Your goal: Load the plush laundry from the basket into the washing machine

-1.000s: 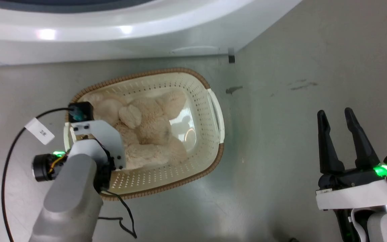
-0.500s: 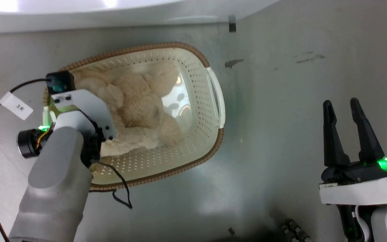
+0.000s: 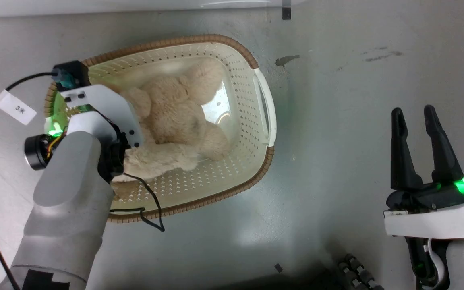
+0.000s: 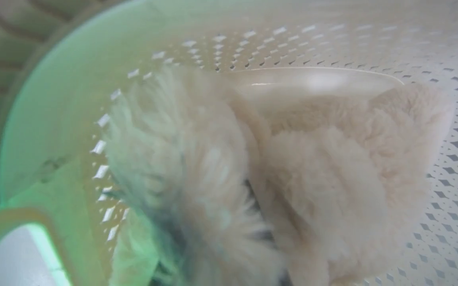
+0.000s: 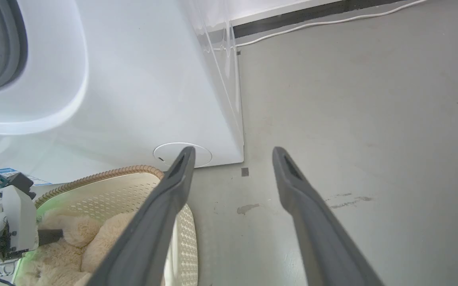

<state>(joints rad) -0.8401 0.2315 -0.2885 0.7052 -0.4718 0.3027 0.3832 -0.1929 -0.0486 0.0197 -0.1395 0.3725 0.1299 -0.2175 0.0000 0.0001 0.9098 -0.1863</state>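
The plush laundry (image 3: 175, 117), a shaggy cream toy, lies in the cream perforated basket (image 3: 216, 199) on the floor. My left arm reaches down into the basket's left end, where the wrist plate (image 3: 103, 108) hides the fingers. In the right wrist view my left gripper (image 5: 52, 235) pokes into the fur. The left wrist view has the plush laundry (image 4: 312, 178) bunched tight around the jaws, shut on it. My right gripper (image 3: 413, 110) hangs open over bare floor to the basket's right, holding nothing. The washing machine (image 5: 113, 79) stands just behind the basket.
A black cable (image 3: 147, 209) with a white tag (image 3: 14, 108) trails off my left arm across the basket rim. A dark stain (image 3: 286, 60) marks the grey floor near the washer's corner. Part of my base (image 3: 353, 274) sits at the bottom edge.
My left gripper has shut on the plush fur, and a limb is drawn up against the wrist. The head camera has tilted down, so the washer has slid up the picture.
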